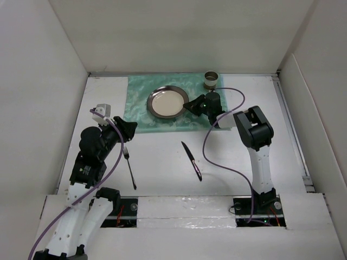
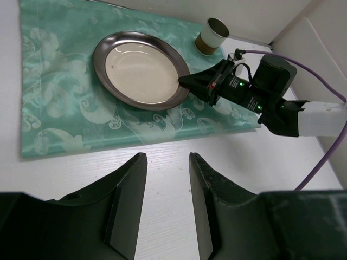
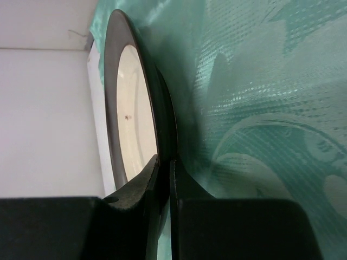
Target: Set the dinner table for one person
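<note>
I see dinner table (image 1: 162, 176) flat beneath both arms, wider side to side, white walls (image 1: 179, 32) around | right gripper (image 1: 190, 106) pinching plate (image 1: 168, 102) rim on green cloth (image 1: 138, 111) | left gripper (image 2: 166, 158) parted, empty

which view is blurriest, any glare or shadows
right wrist view: its near fingers are dark and soft, the cloth weave sharp; left wrist view: plate in focus with a mild sheen; top external view: even light, faint shadows only

On cloth (image 1: 140, 111): plate (image 1: 168, 102) mid, cup (image 1: 211, 81) at far right corner. Before cloth, on dinner table (image 1: 162, 154): fork (image 1: 129, 168) left, knife (image 1: 191, 160) right.
</note>
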